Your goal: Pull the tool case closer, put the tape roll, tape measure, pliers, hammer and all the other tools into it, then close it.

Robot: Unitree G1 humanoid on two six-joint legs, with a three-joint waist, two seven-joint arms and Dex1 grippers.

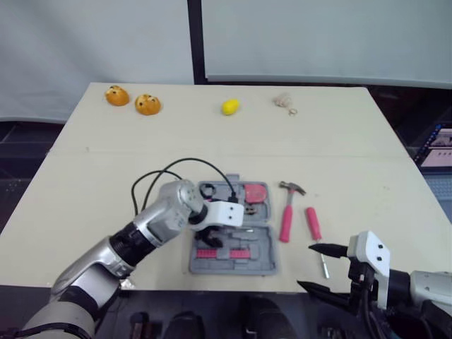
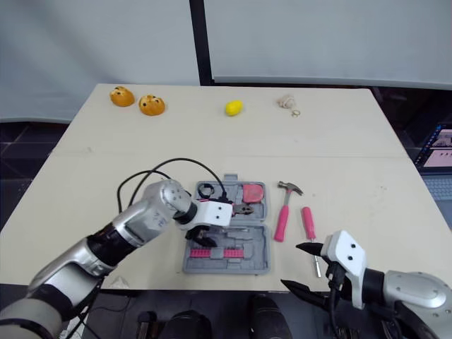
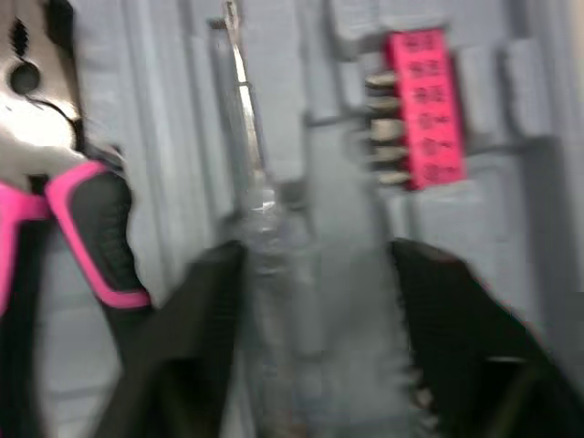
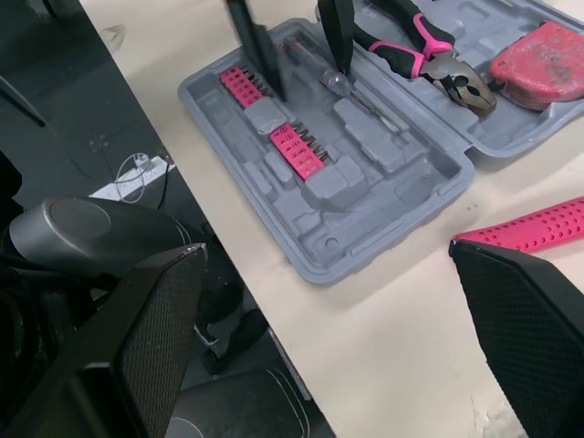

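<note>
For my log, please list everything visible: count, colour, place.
Table: one, beige, under everything.
Tool case: one, grey, open, near edge.
Pliers: one, pink-black, in case.
Tape measure: one, red, in case.
Bit holders: two, pink, in case.
Clear screwdriver: one, in case.
Hammer: one, pink handle, right of case.
Pink screwdriver: one, right of hammer.
Orange things: two, far left edge.
Yellow thing: one, far edge middle.
Beige lump: one, far right.
Left gripper: one, black, open, astride clear screwdriver.
Right gripper: one, black, open, near right corner.

Left gripper and right gripper, fingers apart.
</note>
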